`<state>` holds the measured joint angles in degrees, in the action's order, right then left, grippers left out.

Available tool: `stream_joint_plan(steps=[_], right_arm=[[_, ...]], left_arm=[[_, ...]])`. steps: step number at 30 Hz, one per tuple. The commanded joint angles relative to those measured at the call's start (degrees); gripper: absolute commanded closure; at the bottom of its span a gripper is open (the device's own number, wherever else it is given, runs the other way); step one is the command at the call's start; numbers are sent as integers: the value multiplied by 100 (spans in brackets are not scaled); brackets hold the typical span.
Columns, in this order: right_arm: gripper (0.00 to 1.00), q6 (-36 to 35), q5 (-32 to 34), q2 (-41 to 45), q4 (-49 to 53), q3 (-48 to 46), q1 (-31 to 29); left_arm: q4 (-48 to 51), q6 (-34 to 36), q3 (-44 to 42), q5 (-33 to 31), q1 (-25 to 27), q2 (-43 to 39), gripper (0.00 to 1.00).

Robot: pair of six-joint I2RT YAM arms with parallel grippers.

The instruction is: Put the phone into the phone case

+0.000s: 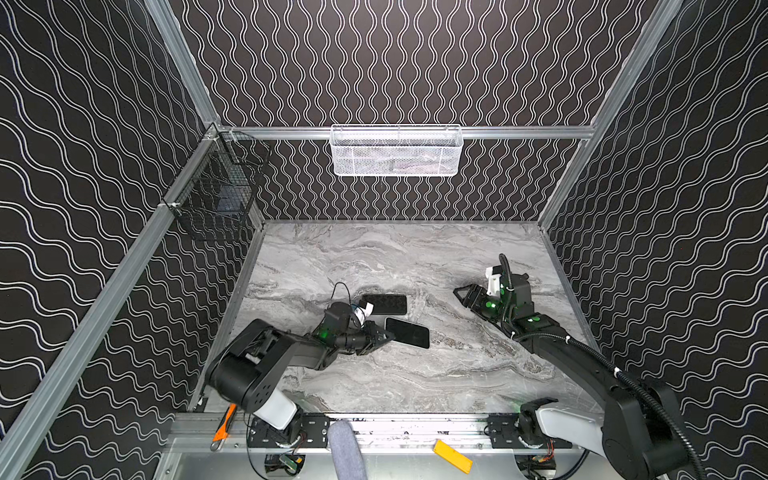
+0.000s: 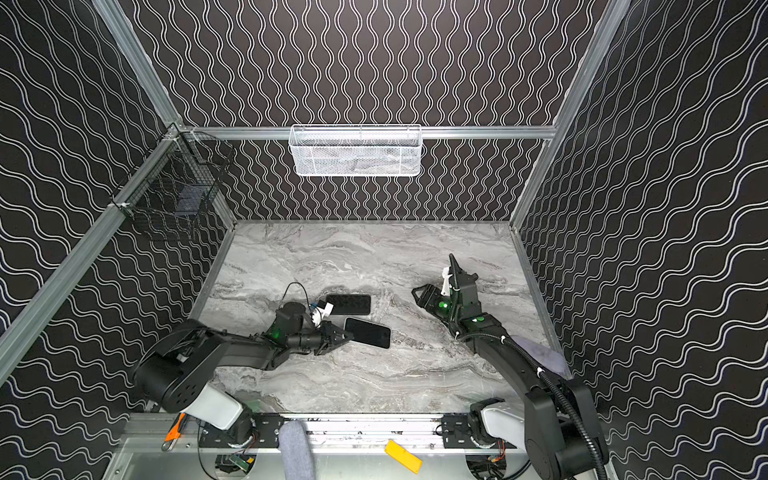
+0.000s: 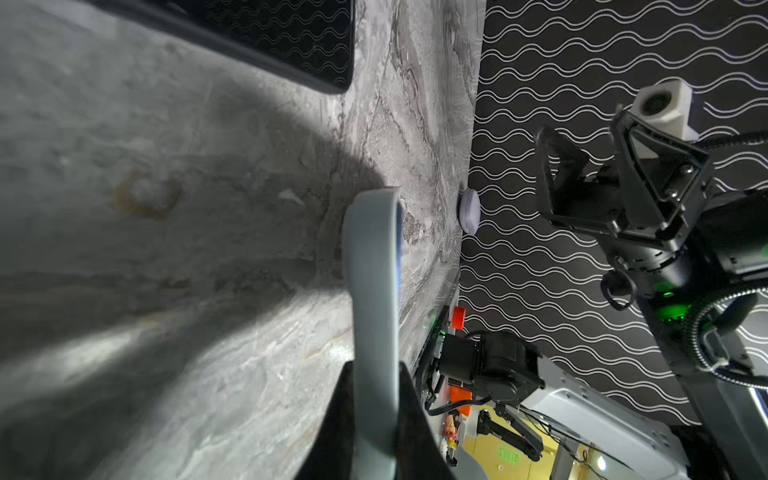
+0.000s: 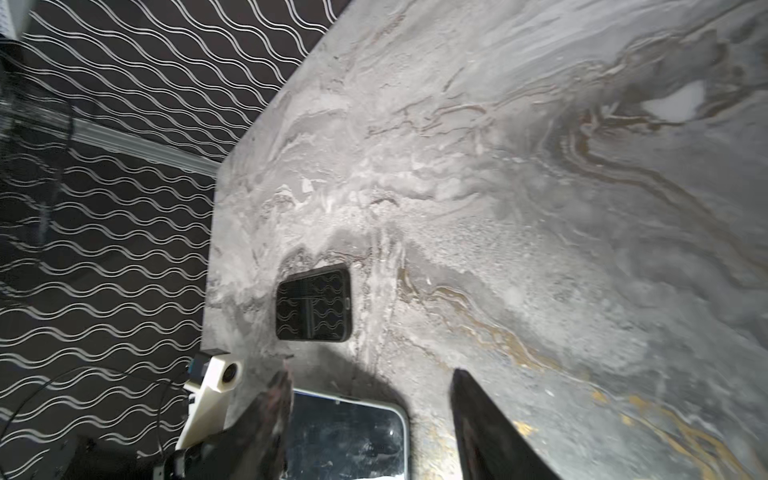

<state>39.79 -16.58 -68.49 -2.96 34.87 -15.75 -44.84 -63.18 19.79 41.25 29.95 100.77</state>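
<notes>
The black phone (image 1: 409, 332) (image 2: 370, 332) is held slanted just above the middle of the marble table. My left gripper (image 1: 384, 336) (image 2: 343, 334) is shut on its left short end. In the left wrist view the phone (image 3: 374, 270) shows edge-on as a grey band between the jaws of that gripper (image 3: 376, 370), with a shadow under it. The phone case (image 1: 384, 304) (image 2: 348, 304) (image 4: 313, 305) lies flat just behind the phone, open side up. My right gripper (image 1: 459, 291) (image 2: 417, 293) (image 4: 370, 382) hangs open well to the right, holding nothing. The phone's glossy screen (image 4: 349, 436) shows beyond its fingers.
A white mesh basket (image 1: 396, 151) hangs on the back wall and a black wire basket (image 1: 216, 187) on the left wall. A lavender pad (image 2: 540, 353) lies at the table's right edge. An orange tool (image 1: 222, 424), a grey roll (image 1: 347, 449) and a yellow piece (image 1: 452, 456) sit by the front rail.
</notes>
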Motion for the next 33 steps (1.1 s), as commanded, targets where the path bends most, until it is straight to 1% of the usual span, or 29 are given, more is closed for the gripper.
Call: stream_joint_plan(steps=[1, 2, 6, 8, 9, 10, 11, 12, 13, 14, 16, 18, 20, 22, 23, 25, 27, 30, 33], right_arm=[[36, -154, 243, 24, 210, 90, -11], [36, -160, 243, 20, 217, 102, -7], [35, -156, 226, 11, 200, 116, -7], [35, -149, 225, 2, 198, 121, -9], [34, -168, 225, -11, 197, 125, -12], [34, -188, 242, -15, 215, 137, -8], [33, -214, 272, -24, 250, 158, -8], [32, -244, 312, -33, 294, 181, -7], [30, -286, 396, -41, 379, 231, -7], [29, -339, 511, -41, 485, 290, -7], [23, -527, 806, -58, 703, 418, -7], [18, -746, 1278, -75, 995, 603, -8], [13, -1111, 1740, -52, 1075, 710, 1], [10, -1331, 2282, -33, 1040, 749, 30], [9, -1463, 2528, -16, 981, 755, 88], [7, -1658, 2845, 2, 855, 750, 226], [7, -1812, 2835, 3, 685, 747, 433], [7, -1908, 2748, 32, 600, 813, 784], [7, -1903, 2695, 142, 209, 655, 1161]], left_arm=[[-990, -338, -171, -13, 125, 357, 100], [-1162, -412, -238, -29, 171, 464, 99], [-1588, -567, -506, -173, 274, 730, 75], [-1696, -603, -630, -240, 265, 768, 62], [-1712, -609, -654, -256, 273, 765, 57], [-1676, -604, -670, -282, 272, 733, 51], [-1581, -577, -681, -334, 267, 660, 42], [-1433, -527, -668, -374, 274, 572, 35], [-1159, -442, -634, -415, 273, 411, 4], [-825, -323, -573, -474, 269, 226, 1], [99, 45, -383, -647, 266, -348, 2], [1651, 700, 5, -1011, 273, -1107, 2], [3532, 1639, 723, -1698, 276, -1909, 1], [4750, 2324, 1436, -2494, 237, -2378, 1], [5183, 2672, 1852, -2833, 162, -2465, 2], [5752, 3115, 2490, -3270, -57, -2461, 2], [6042, 3224, 2849, -3319, -344, -2357, 2], [6359, 3193, 3071, -3728, -519, -2420, 1], [6240, 3171, 2954, -4536, -564, -2726, 1]])
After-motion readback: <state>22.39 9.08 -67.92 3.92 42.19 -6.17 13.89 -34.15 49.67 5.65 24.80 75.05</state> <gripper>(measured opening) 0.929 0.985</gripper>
